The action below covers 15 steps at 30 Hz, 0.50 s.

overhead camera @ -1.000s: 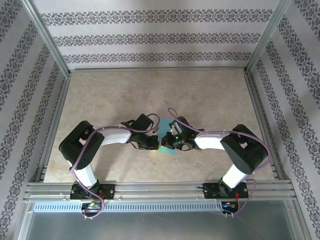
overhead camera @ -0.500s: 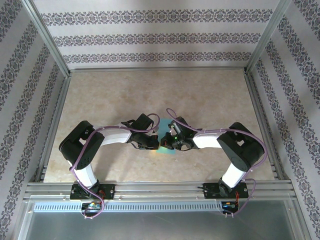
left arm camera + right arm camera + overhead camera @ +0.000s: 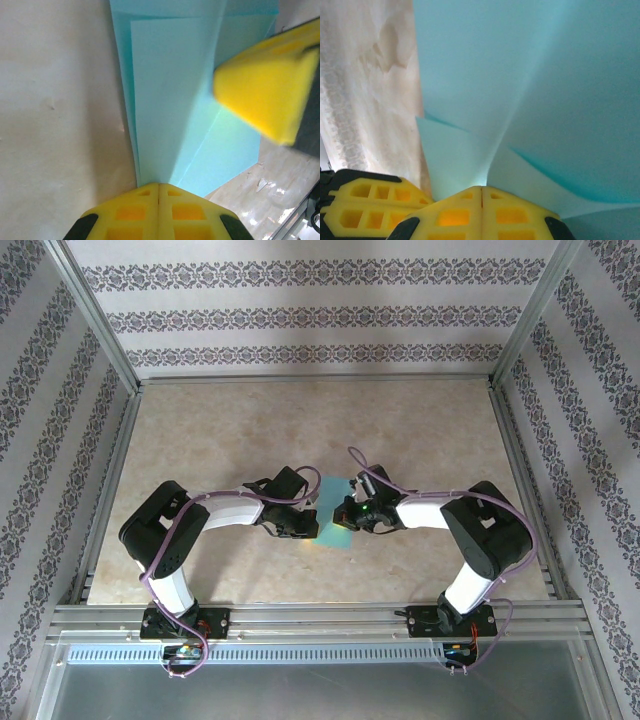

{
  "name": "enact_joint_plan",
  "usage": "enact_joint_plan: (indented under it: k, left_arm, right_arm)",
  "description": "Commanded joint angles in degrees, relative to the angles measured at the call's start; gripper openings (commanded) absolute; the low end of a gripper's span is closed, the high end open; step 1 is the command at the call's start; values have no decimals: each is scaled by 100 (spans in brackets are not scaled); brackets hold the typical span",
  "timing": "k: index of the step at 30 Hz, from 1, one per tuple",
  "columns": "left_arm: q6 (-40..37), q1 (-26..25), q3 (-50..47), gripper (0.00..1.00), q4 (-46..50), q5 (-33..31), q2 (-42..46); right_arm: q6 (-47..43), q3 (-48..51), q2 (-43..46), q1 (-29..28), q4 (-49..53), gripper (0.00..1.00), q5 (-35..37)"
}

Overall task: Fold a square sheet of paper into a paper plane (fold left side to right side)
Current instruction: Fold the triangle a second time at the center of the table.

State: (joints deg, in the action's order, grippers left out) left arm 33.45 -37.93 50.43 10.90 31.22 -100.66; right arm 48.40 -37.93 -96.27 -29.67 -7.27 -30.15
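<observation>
The teal-blue sheet of paper (image 3: 334, 492) lies partly folded on the table between my two grippers, with creases and overlapping layers. My left gripper (image 3: 314, 527) is shut on its left edge; in the left wrist view the yellow fingertips (image 3: 159, 189) pinch the paper (image 3: 170, 100) where its folds converge. My right gripper (image 3: 345, 523) is shut on the paper's right side; in the right wrist view its tips (image 3: 481, 190) press on the paper (image 3: 520, 75). Each wrist view also catches the other gripper's yellow fingers (image 3: 265, 90), (image 3: 365, 205).
The beige table (image 3: 300, 430) is ringed by an aluminium frame (image 3: 310, 380) and patterned walls. Both arm bases sit on the near rail (image 3: 320, 615). Purple cables loop over both wrists close to the paper.
The right gripper has shifted a little to the right and forward. More teal paper now shows between the grippers. The left arm has held still.
</observation>
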Motion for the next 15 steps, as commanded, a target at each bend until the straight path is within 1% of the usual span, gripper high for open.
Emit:
enact_joint_plan:
  k: [1,8,13,15]
  left_arm:
    - [-102,-60,-252,0,652,-529,-207]
    - [-38,-59,-289,0,165,-245,84]
    - [122,-39,-26,8,-269,154,228]
    - [118,-1,102,11,-280,204,352]
  right_arm:
    - [-411,111,111,469,463,0,437]
    - [-742,14,495,1042,756,0,299]
    - [-810,29,1066,1282,946,0,288]
    - [-815,106,1296,1353,966,5,286]
